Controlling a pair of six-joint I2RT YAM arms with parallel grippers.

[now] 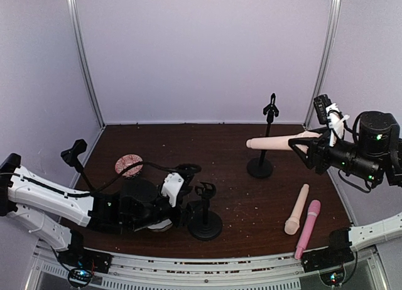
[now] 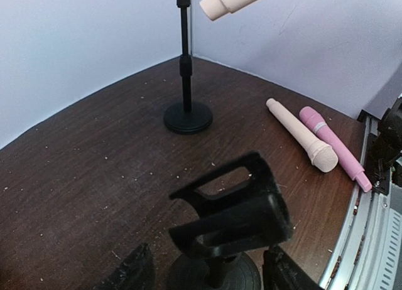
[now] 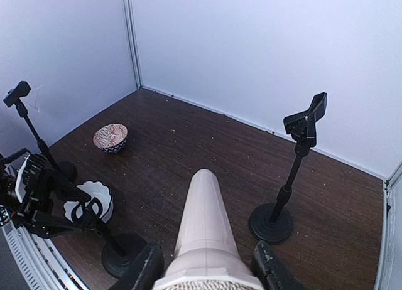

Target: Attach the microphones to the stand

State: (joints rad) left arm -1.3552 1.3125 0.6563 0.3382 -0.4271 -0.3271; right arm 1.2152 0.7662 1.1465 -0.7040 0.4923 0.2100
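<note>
My right gripper point(image 1: 310, 145) is shut on a cream microphone point(image 1: 271, 142), held level in the air with its slim end pointing left, just beside the post of a tall black stand point(image 1: 269, 123). In the right wrist view that microphone point(image 3: 205, 227) sits between my fingers point(image 3: 145, 268), and the stand's clip point(image 3: 306, 117) is up to the right. A second cream microphone point(image 1: 296, 209) and a pink one point(image 1: 308, 228) lie side by side on the table at the right. My left gripper point(image 2: 207, 279) is open, its fingers either side of a short stand's clip point(image 2: 233, 207).
A third tall stand point(image 1: 76, 153) is at the far left. A patterned bowl point(image 1: 129, 164) sits behind the left arm and a white scalloped bowl point(image 3: 95, 201) lies beside it. The short stand's round base point(image 1: 205, 226) is near the front edge. White walls close the table in.
</note>
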